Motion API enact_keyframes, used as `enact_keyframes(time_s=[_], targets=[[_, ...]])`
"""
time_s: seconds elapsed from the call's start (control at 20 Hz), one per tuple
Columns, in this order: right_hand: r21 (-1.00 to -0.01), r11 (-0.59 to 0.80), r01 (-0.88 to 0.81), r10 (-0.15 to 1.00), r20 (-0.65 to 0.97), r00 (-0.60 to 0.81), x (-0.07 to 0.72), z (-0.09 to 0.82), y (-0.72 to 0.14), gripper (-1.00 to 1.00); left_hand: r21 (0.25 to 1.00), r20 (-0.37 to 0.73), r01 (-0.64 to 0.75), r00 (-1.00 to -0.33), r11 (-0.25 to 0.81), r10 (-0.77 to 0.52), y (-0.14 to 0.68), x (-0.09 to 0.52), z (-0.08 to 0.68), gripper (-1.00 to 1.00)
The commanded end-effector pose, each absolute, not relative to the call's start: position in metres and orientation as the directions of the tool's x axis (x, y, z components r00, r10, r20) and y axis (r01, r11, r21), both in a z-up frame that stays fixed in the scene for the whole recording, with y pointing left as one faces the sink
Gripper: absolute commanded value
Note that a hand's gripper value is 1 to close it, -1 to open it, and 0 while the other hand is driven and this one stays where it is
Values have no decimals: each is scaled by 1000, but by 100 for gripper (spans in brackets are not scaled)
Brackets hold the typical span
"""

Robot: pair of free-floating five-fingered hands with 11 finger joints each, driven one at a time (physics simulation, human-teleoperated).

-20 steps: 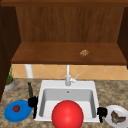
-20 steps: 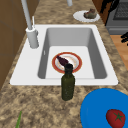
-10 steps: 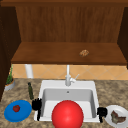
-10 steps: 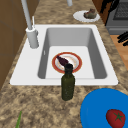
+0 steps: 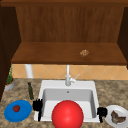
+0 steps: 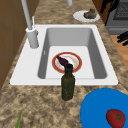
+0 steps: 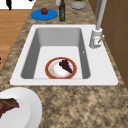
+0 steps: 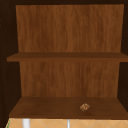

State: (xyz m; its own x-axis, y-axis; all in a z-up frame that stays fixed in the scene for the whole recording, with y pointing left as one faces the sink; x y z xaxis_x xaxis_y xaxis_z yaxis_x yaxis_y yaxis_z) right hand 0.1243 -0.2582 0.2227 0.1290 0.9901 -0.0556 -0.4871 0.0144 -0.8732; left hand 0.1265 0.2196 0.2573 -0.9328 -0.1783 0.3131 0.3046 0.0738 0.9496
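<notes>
My left hand (image 5: 37, 105) hangs at the sink's (image 5: 93, 100) front left corner, fingers relaxed, holding nothing. It is close to a dark green bottle (image 5: 30, 91) and a blue plate (image 5: 23, 114) with a tomato (image 5: 16, 108). My right hand (image 5: 101, 111) hovers at the front right corner, also holding nothing, beside a white plate (image 5: 110, 119) with a piece of meat (image 5: 117, 117). In the basin lies a red-rimmed plate (image 6: 75, 63) with a dark purple bit of food (image 6: 62, 60) on it. Black fingers (image 6: 123, 37) reach in from the edge of the left side view.
The faucet (image 5: 67, 78) stands behind the basin. On the wooden shelf (image 5: 50, 53) above lies a small brown cookie (image 5: 84, 52). A potted plant (image 5: 9, 82) sits at the far left. The bottle (image 6: 68, 83) stands upright at the sink's left rim. A stove (image 6: 120, 12) lies past the sink.
</notes>
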Motion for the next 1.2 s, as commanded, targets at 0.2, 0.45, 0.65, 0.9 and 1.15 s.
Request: enact_keyframes(time_s=[0.2, 0.45, 0.65, 0.9, 1.15], targets=[[-873, 14, -487, 990, -56, 129, 124, 223, -258, 0, 950, 313, 304, -931, 77, -189, 220, 126, 257, -100], [-873, 14, -487, 990, -56, 129, 124, 223, -258, 0, 956, 292, 283, -939, 72, -180, 216, 129, 256, -100], [-873, 14, -487, 990, -56, 129, 124, 223, -258, 0, 954, 300, 292, -937, 73, -181, 215, 131, 256, -100], [-877, 16, -481, 990, -53, 129, 126, 223, -270, -100, 950, 311, 302, -933, 73, -180, 214, 131, 256, 0], [-867, 43, -497, 993, -16, 114, 132, 223, -281, -100, 957, 290, 282, -940, 66, -179, 213, 131, 256, 0]])
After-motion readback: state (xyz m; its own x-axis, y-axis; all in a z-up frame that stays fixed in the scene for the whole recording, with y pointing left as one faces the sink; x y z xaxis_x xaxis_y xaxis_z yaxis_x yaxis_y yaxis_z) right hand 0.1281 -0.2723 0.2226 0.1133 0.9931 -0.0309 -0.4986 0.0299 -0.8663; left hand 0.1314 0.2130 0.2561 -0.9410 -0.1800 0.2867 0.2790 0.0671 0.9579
